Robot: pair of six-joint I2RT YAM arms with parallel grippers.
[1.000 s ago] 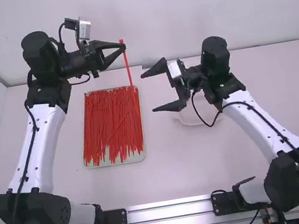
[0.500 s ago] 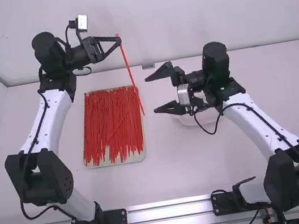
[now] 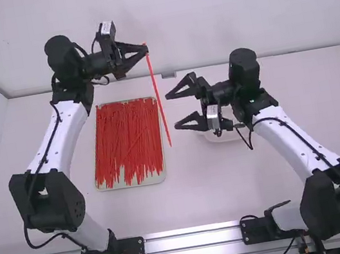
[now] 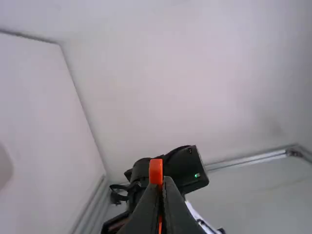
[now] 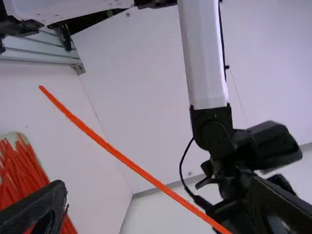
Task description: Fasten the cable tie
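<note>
Thin red plastic cable tie (image 3: 158, 96): single, hanging nearly upright above the white table (image 3: 230, 175), lower tip just beside the right edge of the tray.
Left gripper (image 3: 142, 50): raised, jaws pressed together on the tie's head end (image 4: 156, 171).
Right gripper (image 3: 177, 107): jaws wide apart, near the tie's lower half, not touching.
Pale rectangular tray (image 3: 131, 184): heaped with loose red cable ties (image 3: 126, 141).
</note>
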